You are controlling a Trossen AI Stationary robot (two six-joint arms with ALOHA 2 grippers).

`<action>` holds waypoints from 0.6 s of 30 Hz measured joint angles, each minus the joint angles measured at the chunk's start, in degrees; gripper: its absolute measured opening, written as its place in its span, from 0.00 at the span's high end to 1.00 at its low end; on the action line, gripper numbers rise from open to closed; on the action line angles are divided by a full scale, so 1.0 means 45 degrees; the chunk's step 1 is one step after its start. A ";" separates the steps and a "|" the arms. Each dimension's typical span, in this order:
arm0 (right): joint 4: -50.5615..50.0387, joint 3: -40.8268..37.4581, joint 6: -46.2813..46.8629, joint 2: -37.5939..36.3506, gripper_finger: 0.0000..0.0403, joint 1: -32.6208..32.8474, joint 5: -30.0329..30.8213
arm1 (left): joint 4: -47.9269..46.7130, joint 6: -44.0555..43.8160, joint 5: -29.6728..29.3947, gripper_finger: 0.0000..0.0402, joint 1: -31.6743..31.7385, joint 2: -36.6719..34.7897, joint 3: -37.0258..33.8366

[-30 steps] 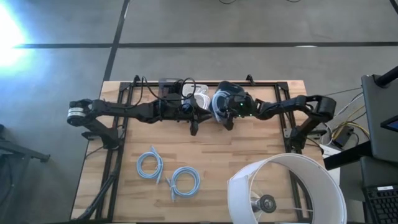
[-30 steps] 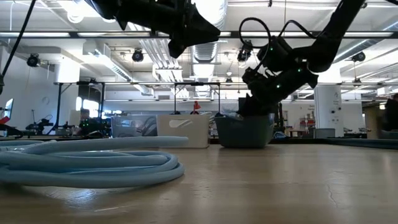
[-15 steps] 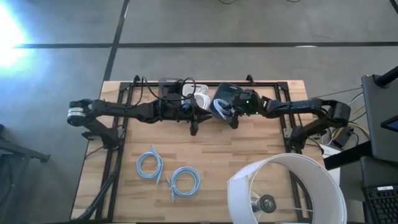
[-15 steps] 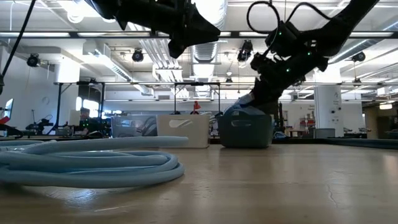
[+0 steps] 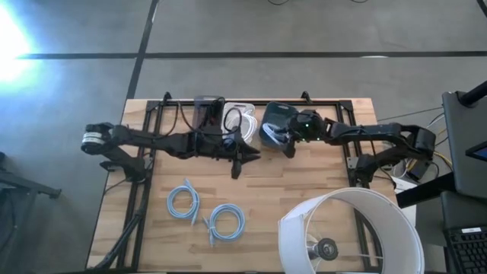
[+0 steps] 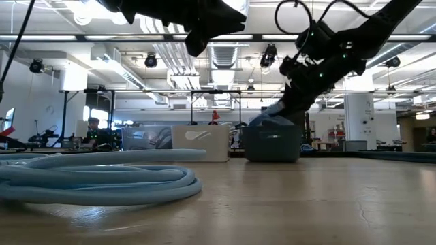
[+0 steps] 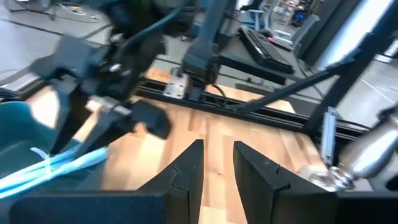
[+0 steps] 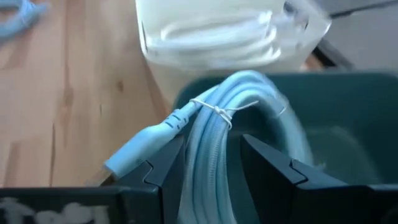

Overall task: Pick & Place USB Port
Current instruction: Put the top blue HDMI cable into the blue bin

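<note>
A light blue USB cable bundle (image 8: 214,130), tied with a white twist tie (image 8: 214,111), sits in my right gripper (image 8: 214,158) above the dark teal bin (image 5: 275,120). In the low view the bundle (image 6: 271,117) shows just over the bin's rim (image 6: 272,128), below the right gripper (image 6: 296,102). My left gripper (image 5: 235,162) hovers open over bare table in front of the white bin (image 5: 240,118), touching nothing. From the left wrist view, its fingers (image 7: 217,158) stand slightly apart. Two more coiled blue cables (image 5: 184,202) (image 5: 226,221) lie flat on the table. My right gripper pinches the cable bundle between its two fingers, just behind the twist tie (image 8: 205,146); several strands run along the fingers. The fingers slant down from the table's right side. The plug end (image 8: 134,154) sticks out past the fingertips, and the loop (image 8: 261,87) arches over the bin.
The white bin (image 8: 205,37) holds white cables and stands right beside the teal bin. A large white lampshade (image 5: 350,232) fills the near right corner. A black frame (image 5: 152,122) runs along the table's far and left sides. Bare wood (image 5: 304,179) lies between the bins and the lampshade.
My right gripper has risen from inside the teal bin and shifted slightly toward the table's right, bringing the blue cable bundle up above the bin's rim. My left gripper has drifted a little toward the near edge.
</note>
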 joint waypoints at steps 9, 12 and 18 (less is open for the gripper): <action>-0.0006 0.0109 -0.0352 0.1161 0.57 0.0000 0.0009 | -0.0123 0.0096 -0.0004 0.78 -0.0614 0.0000 0.0000; -0.0029 0.0169 -0.0355 0.1026 0.55 0.0000 0.0009 | -0.0510 0.0121 -0.0026 0.78 -0.0624 0.0000 0.0000; -0.0260 0.0174 -0.0309 0.0668 0.50 0.0000 0.0005 | -0.0688 -0.0115 -0.0111 0.78 -0.0624 0.0000 -0.0198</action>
